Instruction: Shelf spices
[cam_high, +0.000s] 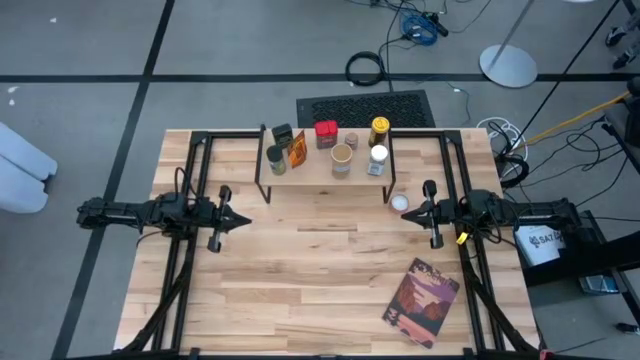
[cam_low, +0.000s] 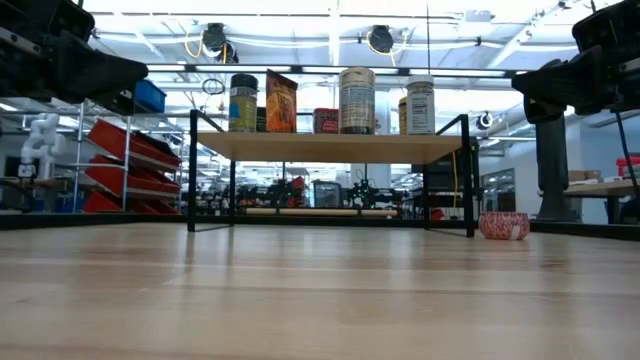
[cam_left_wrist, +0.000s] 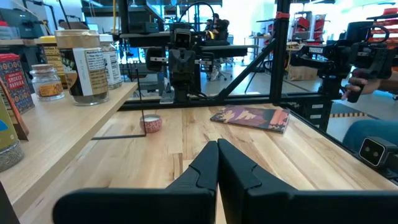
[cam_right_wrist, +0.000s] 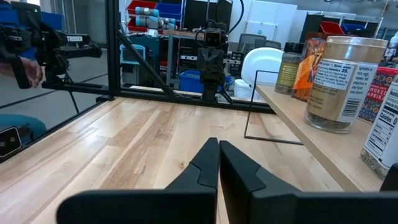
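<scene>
The shelf (cam_high: 328, 170) stands at the table's far middle on thin black legs. Several spices stand upright on its plank, among them a red tin (cam_high: 326, 133), a yellow-topped jar (cam_high: 379, 128), a tan-topped jar (cam_high: 342, 158) and an orange-labelled packet (cam_high: 297, 150). One small white-topped tin (cam_high: 399, 203) rests on the table beside the shelf's right near leg, also seen in the low view (cam_low: 504, 226). My left gripper (cam_high: 247, 221) is shut and level at the table's left. My right gripper (cam_high: 410, 212) is shut at the right, close to the small tin and apart from it.
A flat reddish-purple book (cam_high: 421, 301) lies on the table's near right. Black frame rails (cam_high: 190, 250) run along both sides of the table. A person's hand (cam_left_wrist: 367, 84) holds a device beyond the table. Bare planks lie between the arms.
</scene>
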